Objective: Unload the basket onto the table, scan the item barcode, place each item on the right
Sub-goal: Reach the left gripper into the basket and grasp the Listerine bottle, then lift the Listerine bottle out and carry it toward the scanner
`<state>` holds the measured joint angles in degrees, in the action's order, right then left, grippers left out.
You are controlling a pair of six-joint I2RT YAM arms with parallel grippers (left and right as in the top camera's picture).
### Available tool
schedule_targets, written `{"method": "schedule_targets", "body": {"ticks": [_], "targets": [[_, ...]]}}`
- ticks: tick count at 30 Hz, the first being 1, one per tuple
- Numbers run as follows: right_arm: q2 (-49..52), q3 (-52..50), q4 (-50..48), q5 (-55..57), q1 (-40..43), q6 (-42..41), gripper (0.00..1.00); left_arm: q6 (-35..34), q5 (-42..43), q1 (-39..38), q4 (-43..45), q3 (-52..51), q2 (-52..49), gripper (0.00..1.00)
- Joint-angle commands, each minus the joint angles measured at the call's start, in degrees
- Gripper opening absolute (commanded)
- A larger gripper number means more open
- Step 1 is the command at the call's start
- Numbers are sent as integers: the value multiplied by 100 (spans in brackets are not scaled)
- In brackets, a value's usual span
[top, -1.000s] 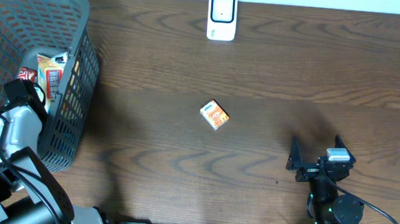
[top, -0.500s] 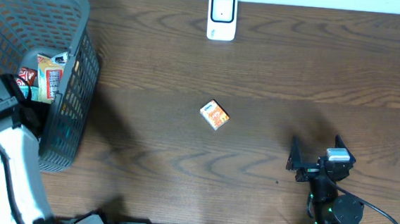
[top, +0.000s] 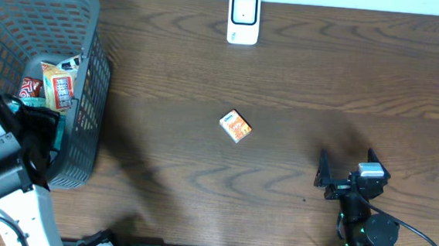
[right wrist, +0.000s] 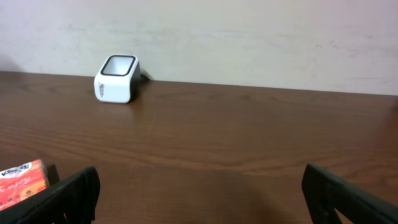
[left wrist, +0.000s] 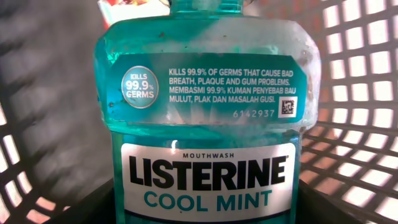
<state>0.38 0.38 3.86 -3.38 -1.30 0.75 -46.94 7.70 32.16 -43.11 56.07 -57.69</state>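
Two pincers frame the table. At far left, over the basket (top: 92,67), my left gripper (left wrist: 208,208) appears clamped on the mouthwash bottle (left wrist: 202,93), dark fingers (left wrist: 87,208) flanking its label. I judge it held, though the contact itself is cut off at the lower edge. The bottle's long axis runs away from the wrist, cap end farthest and cropped. Only a small square code (left wrist: 286,107) shows; I can find no bar code. Mid-table lies a small orange box (top: 235,126); beyond it, at the far edge, stands the scanner (top: 244,18), well right of the bottle. At right, my right gripper (right wrist: 200,180) rests wide open and empty, somewhat nearer the scanner.
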Motion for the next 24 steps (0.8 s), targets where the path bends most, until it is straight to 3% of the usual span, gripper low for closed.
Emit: {"method": "schedule_targets", "body": {"ticks": [1,10,20,24], "targets": [[2,-7,22,4,9,83,99,-57,446,-9,203,234,267,40],[2,-7,22,4,9,83,99,-74,1379,-9,964,234,297,40],[2,-7,22,4,9,81,99,-317,1480,-9,1360,236,278,41],[2,-7,22,4,9,83,99,-527,2122,-9,1814,236,278,41]]}}
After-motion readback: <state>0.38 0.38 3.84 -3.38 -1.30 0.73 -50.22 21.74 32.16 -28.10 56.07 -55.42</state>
